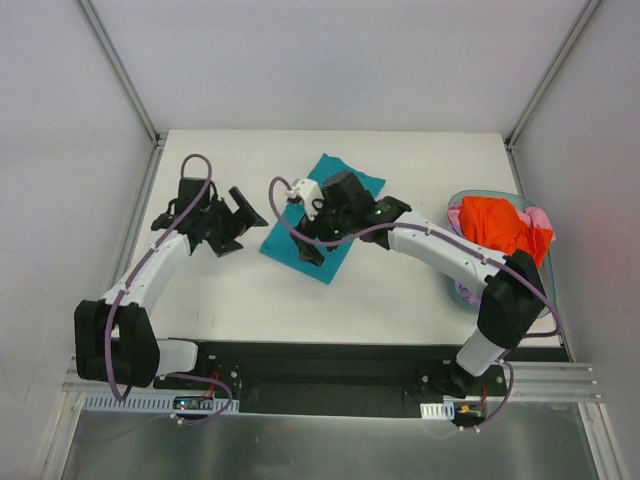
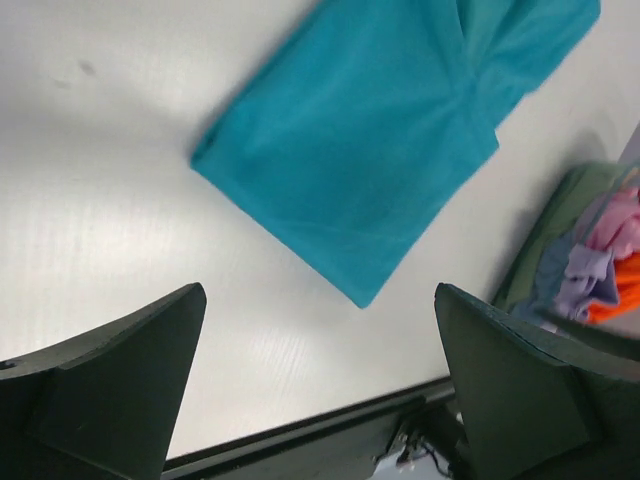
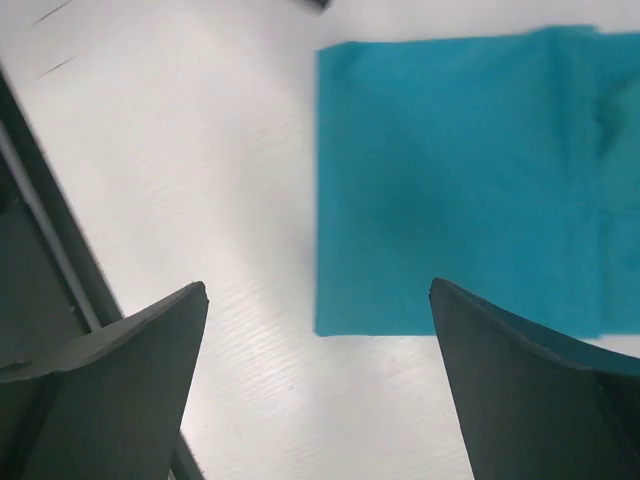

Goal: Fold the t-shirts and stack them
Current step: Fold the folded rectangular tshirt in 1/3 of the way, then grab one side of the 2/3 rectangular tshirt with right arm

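Observation:
A folded teal t-shirt (image 1: 322, 222) lies flat in the middle of the white table (image 1: 400, 290); it also shows in the left wrist view (image 2: 380, 150) and the right wrist view (image 3: 470, 190). My right gripper (image 1: 312, 238) hovers over the shirt's left side, open and empty, its fingers (image 3: 530, 390) wide apart above the shirt's near corner. My left gripper (image 1: 238, 218) is open and empty, just left of the shirt and above bare table. A pile of unfolded shirts, orange (image 1: 505, 228) on top with pink and lilac under it, sits in a bin at the right.
The green-rimmed bin (image 1: 470, 196) stands at the table's right edge; it also shows in the left wrist view (image 2: 560, 215). Grey walls enclose the table on three sides. A black rail (image 1: 320, 350) runs along the near edge.

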You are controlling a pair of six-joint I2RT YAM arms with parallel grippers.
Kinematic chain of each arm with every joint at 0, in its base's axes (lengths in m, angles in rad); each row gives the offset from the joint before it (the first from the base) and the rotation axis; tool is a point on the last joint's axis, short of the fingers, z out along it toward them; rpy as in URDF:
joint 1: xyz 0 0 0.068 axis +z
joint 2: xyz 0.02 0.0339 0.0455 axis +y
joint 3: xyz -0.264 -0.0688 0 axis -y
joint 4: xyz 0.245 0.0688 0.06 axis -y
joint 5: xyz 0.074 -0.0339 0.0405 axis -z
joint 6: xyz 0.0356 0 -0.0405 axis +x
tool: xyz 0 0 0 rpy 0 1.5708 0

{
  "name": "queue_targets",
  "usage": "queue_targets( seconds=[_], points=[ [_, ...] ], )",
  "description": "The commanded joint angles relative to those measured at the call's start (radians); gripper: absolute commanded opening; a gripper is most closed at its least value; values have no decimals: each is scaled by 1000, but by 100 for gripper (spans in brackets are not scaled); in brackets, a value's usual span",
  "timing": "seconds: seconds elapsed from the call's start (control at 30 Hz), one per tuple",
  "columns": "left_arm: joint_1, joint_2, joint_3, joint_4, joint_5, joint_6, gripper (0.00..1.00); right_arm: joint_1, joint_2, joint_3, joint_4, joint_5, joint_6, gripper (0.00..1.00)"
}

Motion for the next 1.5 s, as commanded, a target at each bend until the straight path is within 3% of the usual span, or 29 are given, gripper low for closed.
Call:
queue_targets(
  seconds=[0.0, 0.1, 0.23, 0.43, 0.67, 0.87, 1.0, 1.1, 1.3, 1.47],
  points=[
    [171, -107, -85, -141, -102, 25, 99, 96, 46, -8, -64, 61, -45, 98],
    [299, -181, -148, -184, -113, 41, 99, 106, 140, 64, -110, 43, -26, 95],
    [381, -241, -177, -237, -158, 50, 99, 129, 241, 139, -117, 83, -43, 91],
    [389, -261, -170, -254, -158, 50, 99, 139, 425, 285, -164, 141, -58, 71],
    [391, -255, -170, -255, -152, 48, 99, 174, 519, 331, -175, 242, -83, 57],
    [391, -262, -170, -257, -173, 42, 99, 186, 559, 348, -186, 280, -72, 36],
    [389, -264, -171, -257, -176, 42, 99, 214, 536, 319, -195, 209, -36, 19],
    [389, -276, -170, -255, -181, 44, 99, 252, 481, 285, -209, 150, -2, 13],
    [391, -290, -168, -257, -178, 45, 99, 290, 323, 253, -241, -139, 139, 9],
    [389, -290, -167, -255, -162, 47, 99, 281, 246, 251, -255, -236, 205, 8]
  ],
)
